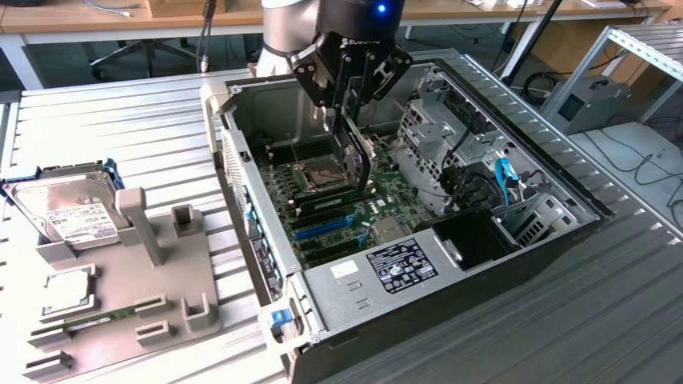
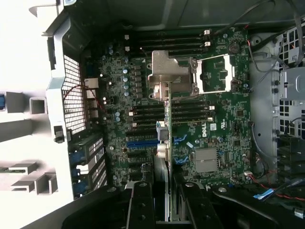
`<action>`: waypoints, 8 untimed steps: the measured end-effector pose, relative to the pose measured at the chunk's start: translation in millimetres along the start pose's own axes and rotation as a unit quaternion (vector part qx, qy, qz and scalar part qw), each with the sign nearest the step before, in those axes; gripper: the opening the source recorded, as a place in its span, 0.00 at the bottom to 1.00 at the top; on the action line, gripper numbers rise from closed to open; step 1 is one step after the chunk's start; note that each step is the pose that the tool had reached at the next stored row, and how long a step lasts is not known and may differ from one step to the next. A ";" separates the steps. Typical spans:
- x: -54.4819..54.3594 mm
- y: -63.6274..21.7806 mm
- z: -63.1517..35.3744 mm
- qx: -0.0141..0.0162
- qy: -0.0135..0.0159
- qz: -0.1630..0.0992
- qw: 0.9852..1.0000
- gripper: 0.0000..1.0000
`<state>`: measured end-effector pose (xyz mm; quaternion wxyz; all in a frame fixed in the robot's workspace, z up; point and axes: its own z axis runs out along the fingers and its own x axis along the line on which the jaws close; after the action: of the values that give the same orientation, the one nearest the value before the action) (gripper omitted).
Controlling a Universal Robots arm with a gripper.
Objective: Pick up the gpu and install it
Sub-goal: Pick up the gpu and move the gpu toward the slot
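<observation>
Clearly, the gripper is clamped on the gpu, which hangs on edge inside the open computer case, above the motherboard. In the wrist view the card appears as 1 thin line between the 2 fingers, with its silvery bracket at the far end.

As I judge it, the main hazard is that far end. It hovers over the CPU socket and the memory slots, not over the blue expansion slots, so a descent here could drive metal into the socket or the slot latches.

Alignment is the 2nd worry. The grip sits at 1 end of a long card, so any contact could lever it askew between the pads; a tilted edge connector would jam or scrape the slot.

The bracket could also snag the case's rear wall. The loose cables lie towards the exterior view's right, well apart from the card.
</observation>
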<state>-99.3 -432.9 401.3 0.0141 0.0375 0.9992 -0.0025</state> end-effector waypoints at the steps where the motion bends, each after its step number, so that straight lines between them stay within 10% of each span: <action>1: -0.6 0.1 0.3 0.000 0.000 0.000 1.000 0.26; 8: -4.3 0.7 2.0 0.000 0.000 0.000 1.000 0.26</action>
<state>-95.0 -432.5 399.4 0.0140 0.0375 0.9992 -0.0025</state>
